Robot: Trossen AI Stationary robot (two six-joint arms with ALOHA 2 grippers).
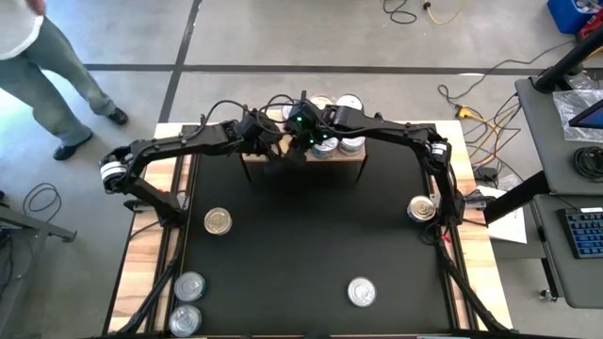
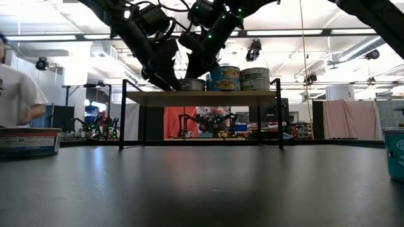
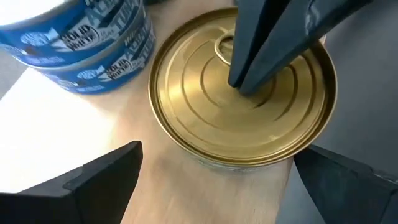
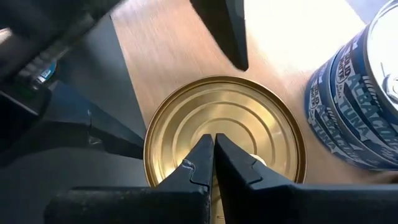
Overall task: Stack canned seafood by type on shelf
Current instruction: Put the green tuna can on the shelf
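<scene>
Closed right gripper (image 4: 214, 163) presses on gold-lidded tin (image 3: 242, 93) on shelf (image 2: 202, 97); left gripper (image 3: 217, 180), spread wide, flanks it, its label hidden.

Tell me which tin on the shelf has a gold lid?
The gold-lidded tin under the shut right claw, on the shelf beside the stacked blue-labelled tins.

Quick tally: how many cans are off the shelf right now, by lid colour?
Silver-lid cans: 3
Gold-lid cans, as far as the tint shows: 2
Total: 5
</scene>
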